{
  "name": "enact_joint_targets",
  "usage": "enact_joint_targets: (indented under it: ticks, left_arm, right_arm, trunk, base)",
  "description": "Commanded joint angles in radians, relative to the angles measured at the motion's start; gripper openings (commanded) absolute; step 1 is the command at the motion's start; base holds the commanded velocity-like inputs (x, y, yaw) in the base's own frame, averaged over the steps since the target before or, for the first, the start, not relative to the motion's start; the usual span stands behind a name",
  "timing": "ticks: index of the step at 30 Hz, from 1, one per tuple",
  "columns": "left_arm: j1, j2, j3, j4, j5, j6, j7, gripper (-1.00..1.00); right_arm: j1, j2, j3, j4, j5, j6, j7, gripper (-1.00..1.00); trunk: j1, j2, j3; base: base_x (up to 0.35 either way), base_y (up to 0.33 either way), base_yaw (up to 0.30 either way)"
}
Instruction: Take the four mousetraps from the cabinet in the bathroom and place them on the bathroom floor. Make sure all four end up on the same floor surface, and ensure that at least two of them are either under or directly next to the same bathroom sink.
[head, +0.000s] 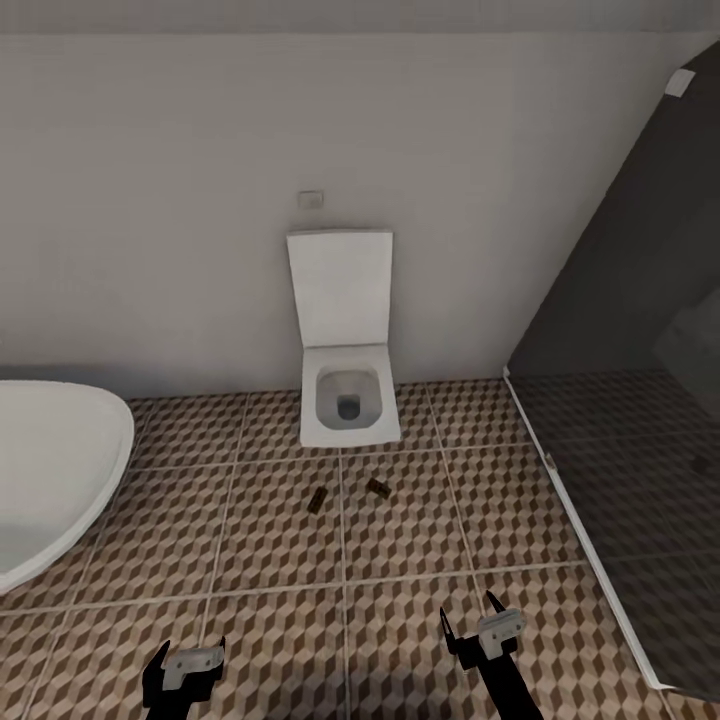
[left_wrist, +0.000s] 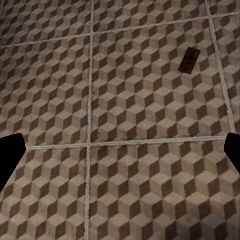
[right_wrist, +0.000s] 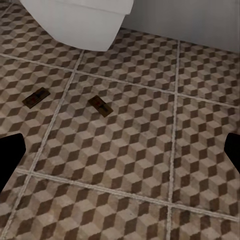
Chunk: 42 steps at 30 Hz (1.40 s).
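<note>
Two mousetraps (head: 316, 501) (head: 377, 488) lie apart on bathroom floor (head: 280, 560) before one toilet (head: 348, 400).

Two mousetraps, one on the left (head: 316, 501) and one on the right (head: 377, 488), lay flat on the cube-patterned bathroom floor (head: 280, 560), near each other but apart. Each was a small brown wooden board with dark metal parts, and the two were angled differently.

A plain pale wall (head: 200, 200) fills the upper frame, with a white toilet (head: 348, 400) at centre, a bathtub (head: 50, 470) at left, and a dark glass shower screen (head: 640, 400) at right.
</note>
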Motion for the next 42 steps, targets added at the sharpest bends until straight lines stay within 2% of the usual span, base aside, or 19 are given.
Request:
enact_joint_targets:
  ticks: [1,38,42]
  left_arm:
    - [-0.001,-0.001,-0.009,0.003,-0.002,-0.004,0.009,1.00]
    - [-0.001,-0.001,-0.009,0.003,-0.002,-0.002,0.009,1.00]
    - [-0.001,-0.001,-0.009,0.003,-0.002,-0.002,0.009,1.00]
  right_arm:
    - [-0.001,0.000,0.004,0.001,0.008,-0.001,-0.010,1.00]
    - [-0.001,0.000,0.004,0.001,0.008,-0.001,-0.010,1.00]
    - [-0.001,0.000,0.004,0.001,0.008,-0.001,-0.010,1.00]
  trunk:
    - [-0.004,0.006,0.004]
    - [-0.145,0.265,0.180]
    - [-0.145,0.265,0.186]
  base:
    - [0.000,0.000,0.000]
    - [0.000,0.000,0.000]
    - [0.000,0.000,0.000]
